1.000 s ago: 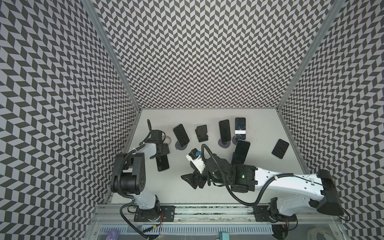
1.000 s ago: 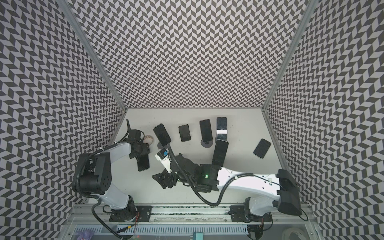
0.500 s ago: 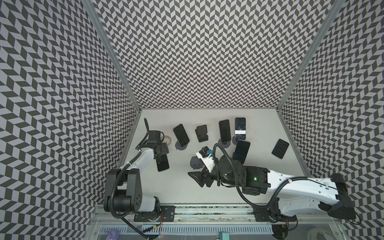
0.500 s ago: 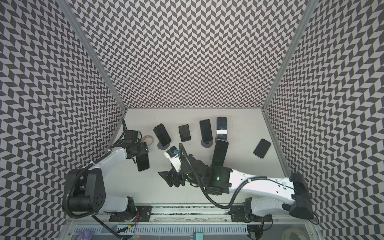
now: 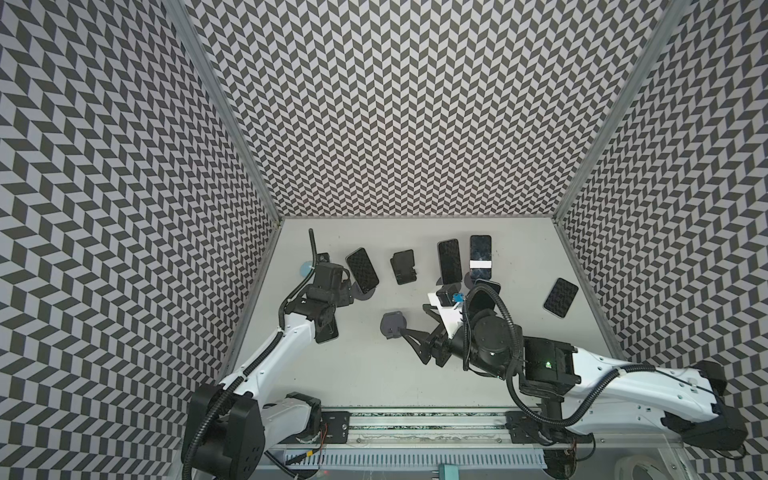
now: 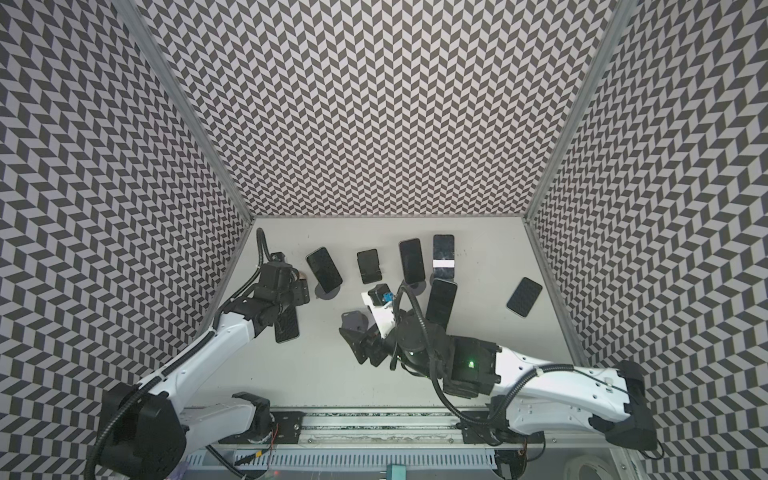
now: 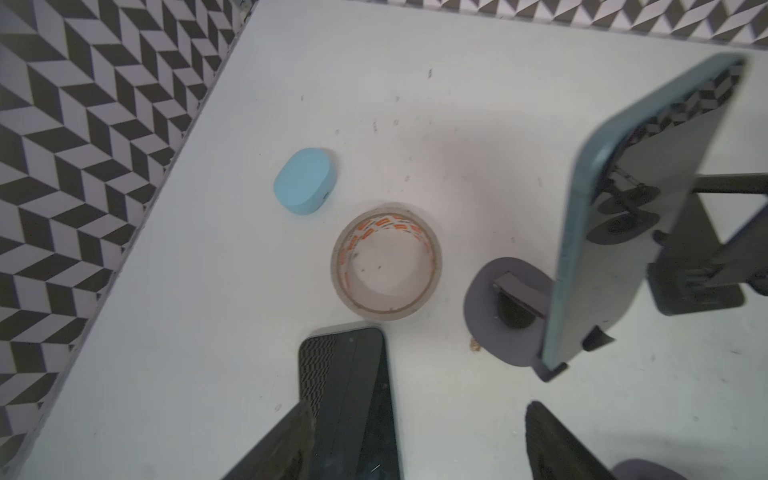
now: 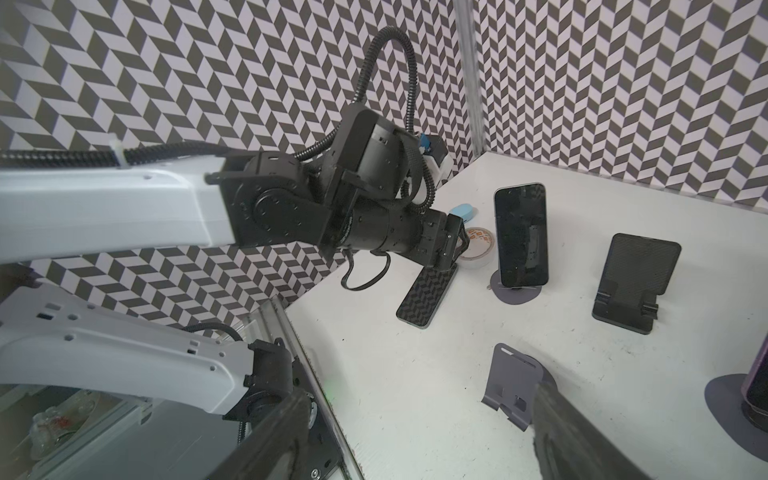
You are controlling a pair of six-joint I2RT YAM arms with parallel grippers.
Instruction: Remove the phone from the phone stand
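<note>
A: Where is the phone (image 7: 349, 399)?
B: Flat on the table (image 7: 208, 291), off any stand, 1 end below the left pincer (image 7: 419, 409). Its 2 jaws stand wide apart, gripping nothing.
A: And the phone stand (image 8: 513, 380)?
B: Empty, standing near the table's middle, well apart from the phone, just beside the right pincer (image 8: 422, 395), which gapes too and holds nothing.
A: Anything close by?
B: A tape roll (image 7: 386, 262) and a blue case (image 7: 304, 181), just past the phone.
</note>
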